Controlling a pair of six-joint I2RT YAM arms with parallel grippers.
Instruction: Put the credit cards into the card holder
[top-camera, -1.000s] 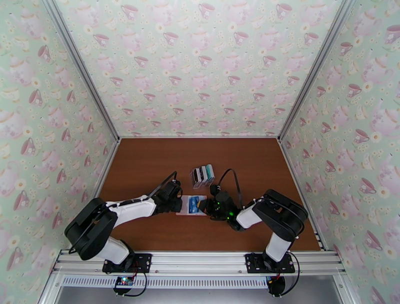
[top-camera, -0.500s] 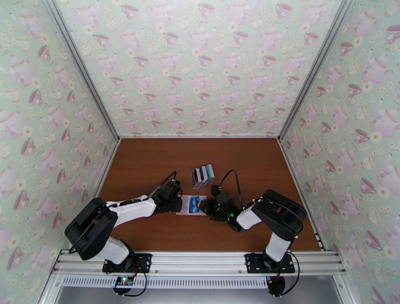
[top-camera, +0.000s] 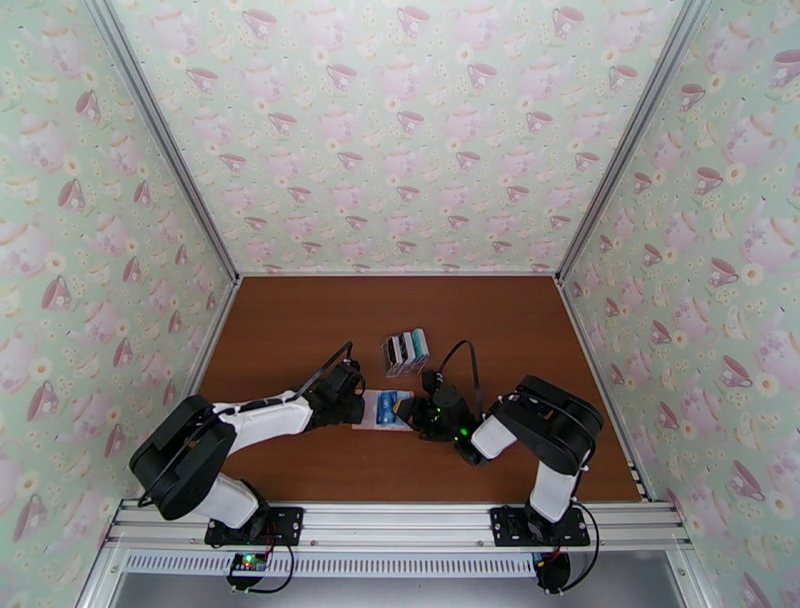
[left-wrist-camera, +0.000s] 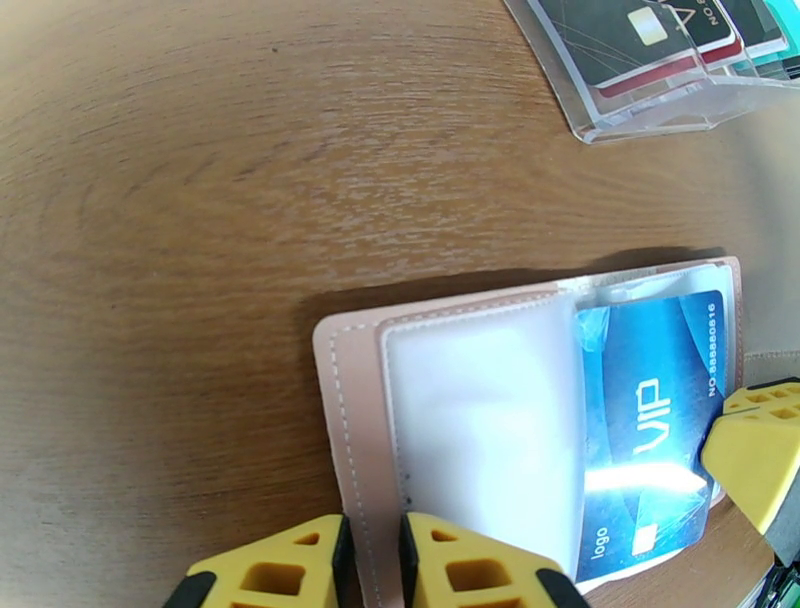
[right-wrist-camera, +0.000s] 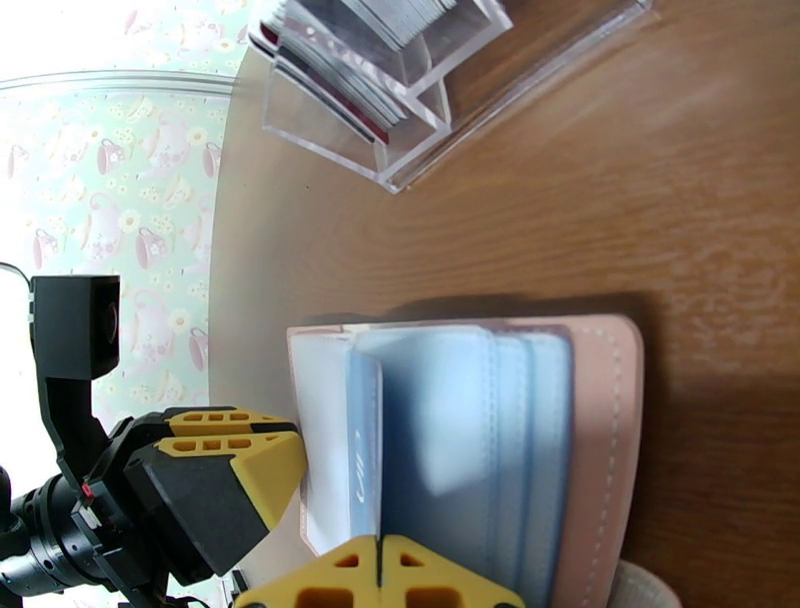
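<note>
The bench (left-wrist-camera: 200, 150) is brown wood grain with a soft sheen. The card holder (left-wrist-camera: 345, 400) looks like matt pink stitched leatherette, its sleeve (left-wrist-camera: 480, 420) cloudy clear plastic. The blue card (left-wrist-camera: 650, 400) is glossy, catching glare. The rack (left-wrist-camera: 640, 110) is clear hard plastic. My jaws are matt yellow plastic.

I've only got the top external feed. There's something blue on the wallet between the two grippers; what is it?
Observer: The left wrist view shows a blue card marked VIP lying on the open card holder, beside its frosted sleeve.
Operator: Is the right gripper holding it?
Observer: Yes; in the right wrist view the right gripper is shut on the card's edge.
Operator: And the left?
Observer: The left gripper is pinching the holder's pink edge, on the side away from the card.
</note>
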